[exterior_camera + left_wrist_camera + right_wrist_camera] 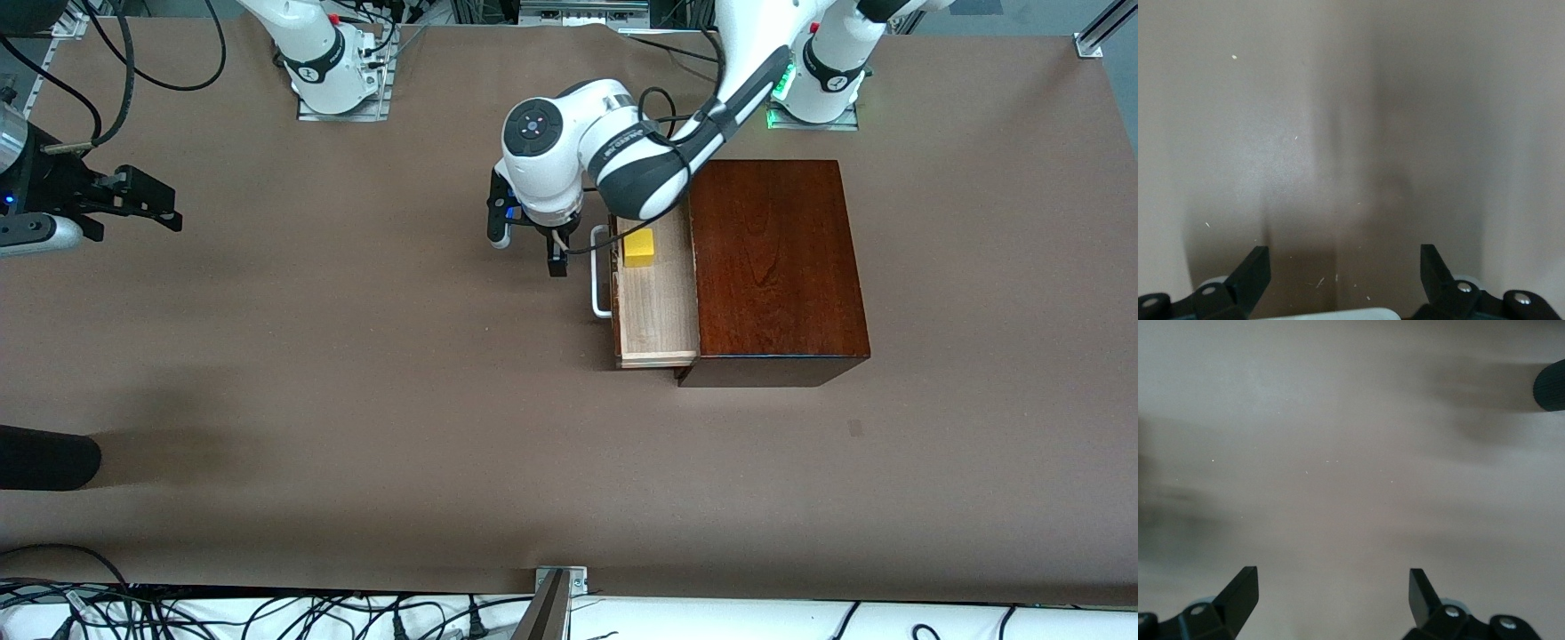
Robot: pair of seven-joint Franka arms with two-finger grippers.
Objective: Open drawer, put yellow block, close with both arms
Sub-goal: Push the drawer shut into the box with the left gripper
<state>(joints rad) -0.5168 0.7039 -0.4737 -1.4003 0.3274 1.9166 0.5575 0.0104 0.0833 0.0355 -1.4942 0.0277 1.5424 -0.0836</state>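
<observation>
Front view: the drawer (656, 298) stands pulled out of the mahogany box (775, 267), the yellow block (638, 247) lying in it. The left tool (531, 247) hangs spread and empty over the bench (356, 373) just beside the white handle (599, 271). The right tool (147, 203) waits wide apart, empty, at the right arm's end.

Both arms were glossy white with dark grey joint sections. The left arm (622, 151) carried a round grey cap with a ring of small dots on its wrist, small white lettering on the grey band and a black cable looping beside it. Its base (822, 84) bore a black ring and a green glow. The left gripper (1345, 280) and the right gripper (1333, 597) had black wedge-shaped fingers with silver screws.
</observation>
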